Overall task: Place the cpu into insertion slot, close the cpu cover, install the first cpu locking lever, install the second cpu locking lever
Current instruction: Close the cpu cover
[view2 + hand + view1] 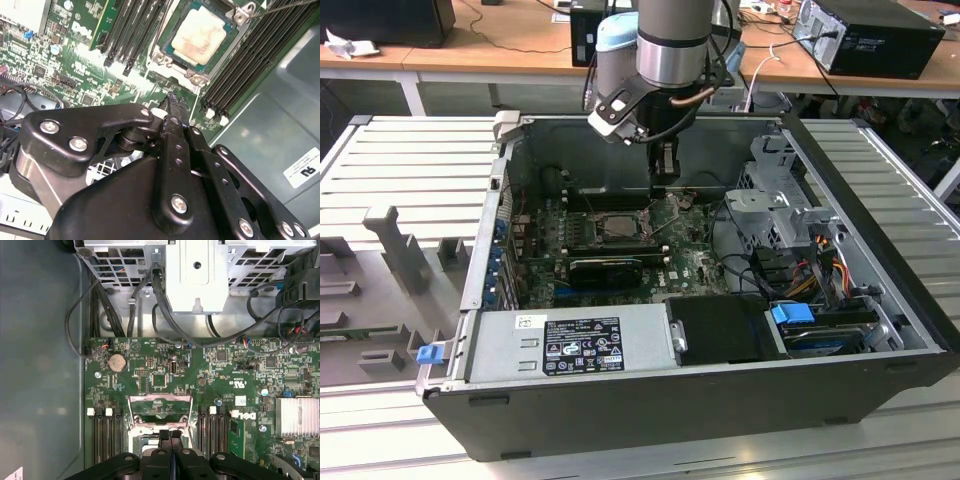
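The cpu (202, 31) lies flat in the insertion slot (161, 58), its beige face up inside a green border. In the exterior view the slot (617, 226) sits mid-board inside the open computer case. My gripper (663, 172) hangs just above the board beside the slot, on the exterior view's right of it. Both wrist views show the black fingers pressed together with nothing between them, at the gripper (172, 101) and at the gripper (170, 436). The cpu cover (160, 398), a grey metal frame, appears tilted up at the slot's edge. A thin lever rod (285, 6) crosses one corner.
A long black card (605, 268) lies in front of the slot. Memory slots (135, 30) flank it on both sides. A grey power supply (570, 340) fills the case front, and a drive cage (775, 205) with cables (165, 315) stands on the exterior view's right.
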{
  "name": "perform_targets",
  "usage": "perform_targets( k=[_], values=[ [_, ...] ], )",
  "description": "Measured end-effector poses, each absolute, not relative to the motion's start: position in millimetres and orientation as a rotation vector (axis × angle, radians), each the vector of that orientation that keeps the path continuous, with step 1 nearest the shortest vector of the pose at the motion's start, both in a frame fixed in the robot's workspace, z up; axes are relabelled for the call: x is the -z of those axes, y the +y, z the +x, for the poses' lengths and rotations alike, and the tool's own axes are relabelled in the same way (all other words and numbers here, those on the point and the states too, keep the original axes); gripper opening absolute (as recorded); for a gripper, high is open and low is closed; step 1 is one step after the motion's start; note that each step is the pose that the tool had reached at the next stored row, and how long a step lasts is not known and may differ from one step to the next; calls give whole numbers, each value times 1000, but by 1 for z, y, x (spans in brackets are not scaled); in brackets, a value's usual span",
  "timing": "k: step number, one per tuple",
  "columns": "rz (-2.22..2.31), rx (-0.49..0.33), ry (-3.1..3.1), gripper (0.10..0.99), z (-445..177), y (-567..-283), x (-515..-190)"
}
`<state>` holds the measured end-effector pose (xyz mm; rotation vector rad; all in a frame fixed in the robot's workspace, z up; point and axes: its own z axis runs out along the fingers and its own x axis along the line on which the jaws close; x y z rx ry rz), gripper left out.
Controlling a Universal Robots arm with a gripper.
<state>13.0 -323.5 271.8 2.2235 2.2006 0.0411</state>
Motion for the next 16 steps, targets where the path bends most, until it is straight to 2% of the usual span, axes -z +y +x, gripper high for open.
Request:
perform_targets(
  k=[4,16],
  values=[
    [2222,-41,2202,106,45,-323,-267],
    [2201,-42,2224,106,71,-320,-249]
  ],
)
